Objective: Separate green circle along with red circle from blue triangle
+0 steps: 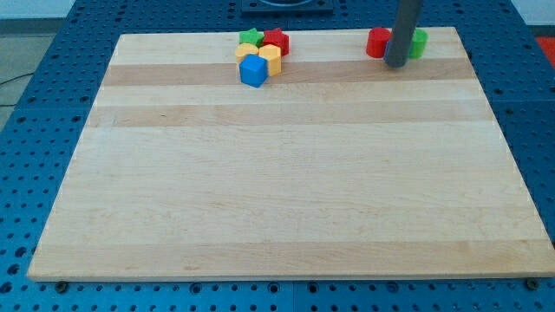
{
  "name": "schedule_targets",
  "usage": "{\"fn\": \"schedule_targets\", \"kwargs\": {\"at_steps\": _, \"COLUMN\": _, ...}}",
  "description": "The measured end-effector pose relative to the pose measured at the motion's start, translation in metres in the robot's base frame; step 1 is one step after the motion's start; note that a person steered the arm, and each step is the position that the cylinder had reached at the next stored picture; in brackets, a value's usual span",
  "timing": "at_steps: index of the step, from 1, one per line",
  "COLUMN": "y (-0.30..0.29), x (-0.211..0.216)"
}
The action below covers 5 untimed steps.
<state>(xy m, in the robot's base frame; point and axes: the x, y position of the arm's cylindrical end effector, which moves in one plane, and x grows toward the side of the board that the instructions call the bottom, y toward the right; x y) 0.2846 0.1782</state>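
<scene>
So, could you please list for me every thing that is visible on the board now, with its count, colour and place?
green star block: one, green, top edge, left cluster
red block: one, red, beside the star
yellow blocks: two, yellow, below those
blue cube: one, blue, cluster's bottom
red circle: one, red, top right, left of rod
green circle: one, green, right of rod, partly hidden
board: one, light wood
blue triangle: one, blue, mostly hidden behind the rod
my tip: one, dark grey, just in front of the two circles

A pale wooden surface (286,173), banded in lighter and darker strips, is laid on a blue perforated base (35,130) seen along every edge. A dark fixture (286,4) is cut off at the view's top. Even, soft lighting is cast throughout.
</scene>
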Motion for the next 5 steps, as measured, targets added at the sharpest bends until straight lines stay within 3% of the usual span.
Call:
{"fn": "schedule_targets", "kwargs": {"at_steps": 2, "y": 0.0, "x": 0.067}}
{"fn": "schedule_targets", "kwargs": {"at_steps": 3, "y": 0.0, "x": 0.068}}
{"fn": "schedule_targets", "kwargs": {"at_steps": 4, "y": 0.047, "x": 0.061}}
{"fn": "schedule_targets", "kwargs": {"at_steps": 5, "y": 0.131, "x": 0.025}}
